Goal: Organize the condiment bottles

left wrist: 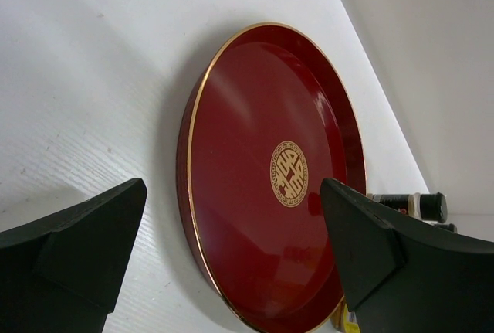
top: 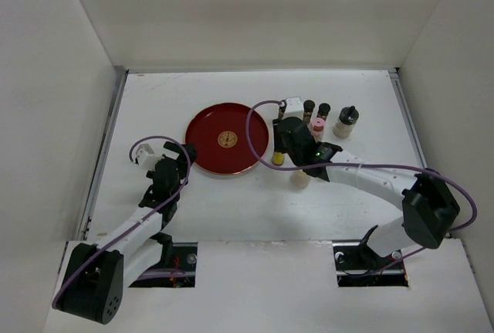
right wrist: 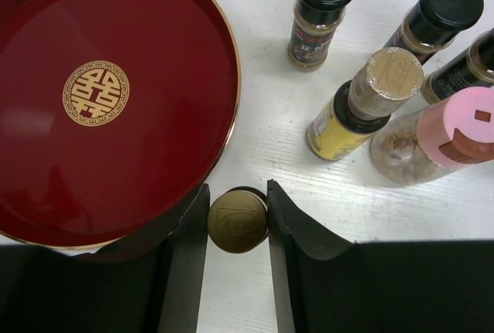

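Between the jaws of the right gripper (right wrist: pixel 238 194), which are clamping its gold cap, a yellow bottle (right wrist: pixel 238 222) is standing just beside the tray (right wrist: pixel 116 163), probably needing a straight lift next; the left gripper (left wrist: pixel 233 194) is hanging with jaws apart.

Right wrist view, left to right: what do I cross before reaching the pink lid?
Red tray → gold-capped bottle → first black-capped bottle → yellow-label bottle → pink-lidded bottle.

White table (top: pixel 231 202) bears a red tray (top: pixel 208 128) near centre. Right of it stand clustered condiment bottles (top: pixel 317 126), the gold-capped bottle (right wrist: pixel 238 221) just beside its rim.
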Robot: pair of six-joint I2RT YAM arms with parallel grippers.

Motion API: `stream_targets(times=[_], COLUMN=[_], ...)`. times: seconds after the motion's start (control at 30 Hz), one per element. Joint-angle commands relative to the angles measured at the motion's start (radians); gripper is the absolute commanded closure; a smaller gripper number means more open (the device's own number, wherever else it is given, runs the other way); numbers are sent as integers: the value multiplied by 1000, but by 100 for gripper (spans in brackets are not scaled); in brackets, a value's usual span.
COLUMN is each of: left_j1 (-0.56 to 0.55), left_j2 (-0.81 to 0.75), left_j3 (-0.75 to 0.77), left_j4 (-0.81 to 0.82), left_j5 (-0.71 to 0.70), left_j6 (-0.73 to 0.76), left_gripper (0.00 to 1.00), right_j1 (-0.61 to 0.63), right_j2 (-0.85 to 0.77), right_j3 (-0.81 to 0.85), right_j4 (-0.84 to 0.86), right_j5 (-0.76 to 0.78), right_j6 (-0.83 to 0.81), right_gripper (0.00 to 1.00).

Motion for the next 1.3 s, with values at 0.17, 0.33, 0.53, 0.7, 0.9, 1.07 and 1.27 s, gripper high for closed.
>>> stream_targets(times=[0.17, 0.33, 0.53, 0.7, 0.9, 1.07, 1.27], left_j1=[53, 77, 113, 160, 160, 153, 148], left_j2=[-78, -101, -96, -67, -55, -36, 1], left_j3=[-23, -38, -48, -74, -86, -91, -84], left_j4=[42, 52, 51, 42, 51, 51, 61], left_j5=[-4, 10, 14, 5, -6, -21, -20], left_j6=[-27, -64, -90, -145, -145, -147, -147], left_gripper=[0, 0, 0, 0, 0, 0, 0], right_j1=[-5, 9, 48, 81, 121, 144, 148], right_j2=[-20, -94, -55, 141, 435, 651, 796], right_j3=[66, 127, 297, 507, 806, 1031, 1135], right_j4=[11, 22, 34, 66, 72, 91, 143], right_j5=[43, 61, 23, -66, -121, -135, -146], right_j6=[-19, -52, -112, -126, -138, -161, -175], right_gripper=[74, 77, 77, 77, 77, 77, 77])
